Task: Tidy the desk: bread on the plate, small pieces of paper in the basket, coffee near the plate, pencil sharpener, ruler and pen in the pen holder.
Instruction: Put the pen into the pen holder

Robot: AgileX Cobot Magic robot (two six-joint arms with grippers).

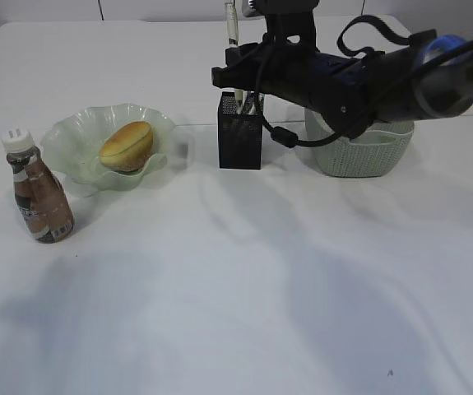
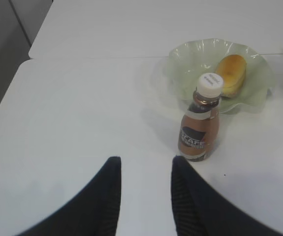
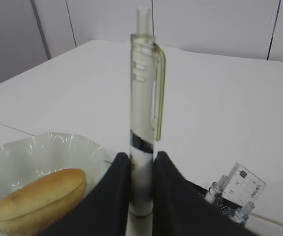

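My right gripper (image 1: pixel 238 72) is shut on a white pen (image 3: pixel 142 113), held upright over the black mesh pen holder (image 1: pixel 240 136). A clear ruler (image 3: pixel 247 187) stands in that holder. The bread (image 1: pixel 127 146) lies in the pale green plate (image 1: pixel 71 132). The coffee (image 1: pixel 43 202) stands upright just left of the plate. My left gripper (image 2: pixel 143 164) is open over bare desk, with the coffee (image 2: pixel 200 123) a little ahead to its right. The green basket (image 1: pixel 359 152) sits right of the holder, partly behind my right arm. The pencil sharpener and small pieces of paper are out of view.
The right arm (image 1: pixel 368 78) reaches across from the right above the basket and holder. A seam between two tabletops (image 2: pixel 92 57) runs behind the plate. The white desk (image 1: pixel 244 288) stretches toward the camera.
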